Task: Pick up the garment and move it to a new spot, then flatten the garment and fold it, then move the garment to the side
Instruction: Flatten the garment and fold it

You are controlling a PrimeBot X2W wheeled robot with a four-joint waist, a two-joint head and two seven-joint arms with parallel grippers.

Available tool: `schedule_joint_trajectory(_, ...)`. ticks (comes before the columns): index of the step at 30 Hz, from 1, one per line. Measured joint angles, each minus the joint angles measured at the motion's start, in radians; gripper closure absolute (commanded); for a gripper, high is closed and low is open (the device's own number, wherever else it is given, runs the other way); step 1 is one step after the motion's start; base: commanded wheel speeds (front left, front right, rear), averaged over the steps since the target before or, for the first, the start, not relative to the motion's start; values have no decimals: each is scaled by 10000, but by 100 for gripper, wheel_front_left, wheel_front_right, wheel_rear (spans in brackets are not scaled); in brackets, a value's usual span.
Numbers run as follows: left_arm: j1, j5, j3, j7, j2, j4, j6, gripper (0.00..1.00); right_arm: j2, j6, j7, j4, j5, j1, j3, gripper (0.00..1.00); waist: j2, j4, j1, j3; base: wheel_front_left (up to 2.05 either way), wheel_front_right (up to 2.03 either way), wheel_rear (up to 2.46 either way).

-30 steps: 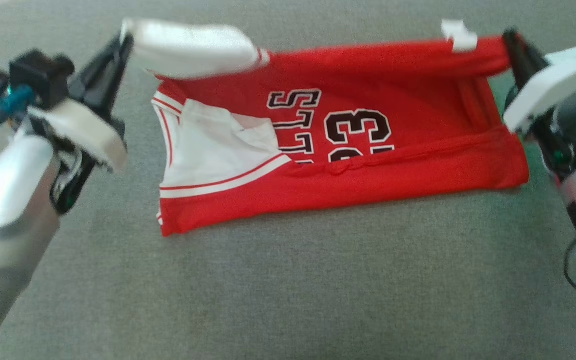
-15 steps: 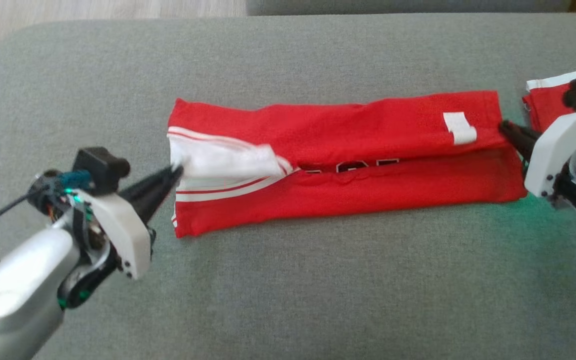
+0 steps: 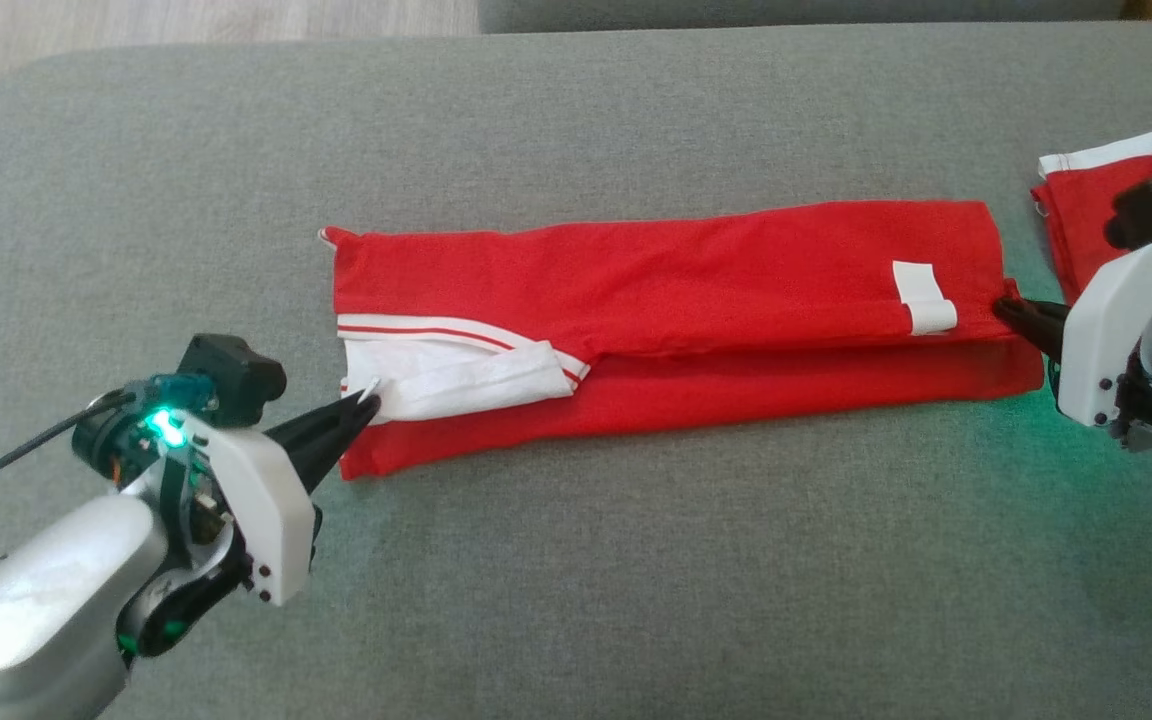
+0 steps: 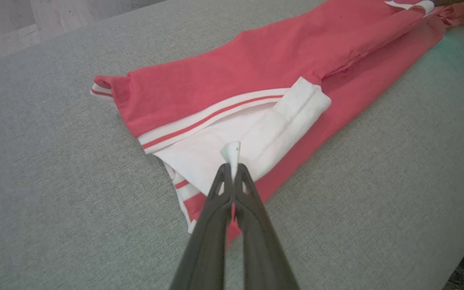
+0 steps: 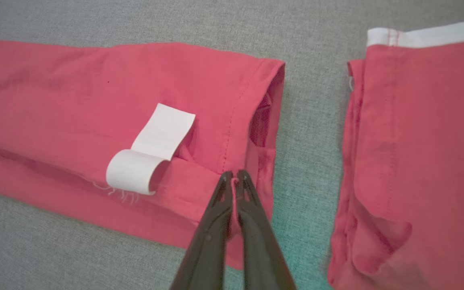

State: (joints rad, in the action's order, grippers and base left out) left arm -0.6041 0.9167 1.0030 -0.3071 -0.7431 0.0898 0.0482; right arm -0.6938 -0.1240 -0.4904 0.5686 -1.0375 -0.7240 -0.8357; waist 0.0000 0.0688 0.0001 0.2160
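Lowered since 0.5 s ago, the top fold of the garment (image 3: 656, 300) rests flat on its lower layer, a long band across the middle of the grey cushion (image 3: 576, 580). The left gripper (image 3: 364, 402) is clamped on its white corner at the left end, and the right gripper (image 3: 1008, 310) on the red hem at the right end.

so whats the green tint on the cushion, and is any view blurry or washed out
Head view: sharp, with a green glow on the grey cushion beside the right end effector and a green lamp lit behind the left end effector. Left wrist view: the red garment reads washed-out pink, faint green at the top right. Right wrist view: same pink cast, teal tint beside the fingers.
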Motion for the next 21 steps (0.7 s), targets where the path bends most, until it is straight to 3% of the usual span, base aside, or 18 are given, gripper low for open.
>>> schedule_joint_trajectory(3,-1,-15,10,2,8,79,-13,100,2,0,-21,-6,-151,0,-6,100,0,-46,0,54,0,0,0)
schedule_joint_trajectory(5,-2,-15,12,23,38,217,-12,100,19,0,-17,19,-238,0,0,0,0,-79,0,80,0,0,0)
schedule_joint_trajectory(6,-2,-15,12,46,48,293,-12,100,36,0,-46,38,-303,0,-2,0,0,-99,0,82,0,0,0)
schedule_joint_trajectory(7,-3,-15,12,52,54,355,-13,81,44,0,-117,50,-355,0,-2,0,0,-119,0,78,0,0,0)
schedule_joint_trajectory(8,-2,-21,13,102,54,397,-54,19,42,0,-128,61,-366,0,-4,0,0,-137,0,69,0,0,0)
schedule_joint_trajectory(9,-3,-25,12,159,59,433,-90,0,40,0,-132,77,-378,0,4,0,0,-151,0,52,0,0,0)
schedule_joint_trajectory(12,-3,-31,10,272,102,510,-150,0,42,0,-167,150,-527,0,82,0,0,-177,0,-4,0,0,0)
schedule_joint_trajectory(16,-12,-293,-247,1001,276,554,-593,0,48,0,138,125,-819,-34,633,0,0,-223,0,-238,0,0,0)
schedule_joint_trajectory(21,-48,-382,-1108,2556,658,587,-1375,0,303,0,1933,-556,-786,-281,1344,0,0,-243,-1,-508,0,0,0)
